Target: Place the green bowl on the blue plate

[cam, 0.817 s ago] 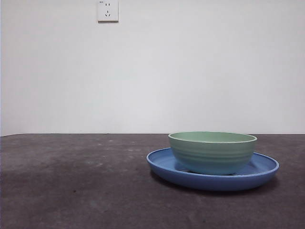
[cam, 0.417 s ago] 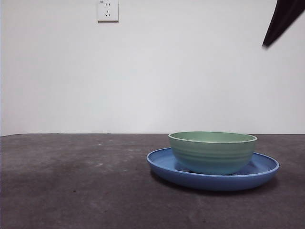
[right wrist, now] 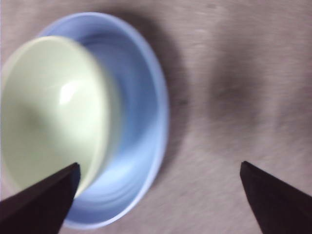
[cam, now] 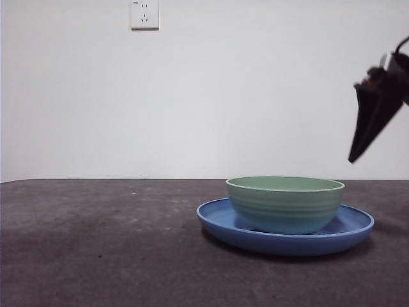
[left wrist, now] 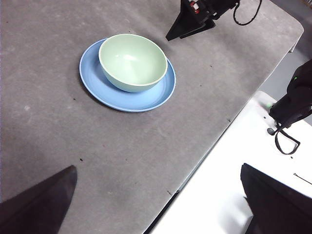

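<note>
Sitting upright in the middle of the blue plate, the green bowl already rests where the task wants it, right of centre on the dark grey bench. The right end effector hangs above and to the right of the pair, clear of both; its wrist view shows its jaws spread wide with nothing between them. The left end effector waits well apart from the dishes, nearer the bench's edge, its jaws likewise spread and empty. The bowl looks light, rigid and glossy, so probably slippery; if it needs shifting, the thin rim on the side nearest the right arm seems the likeliest place to pinch, one jaw inside and one outside, since the ridged wall is too wide to span. The bench has a matte, mottled, felt-like surface that should resist sliding. Behind it stands a plain white wall with a socket high up.
</note>
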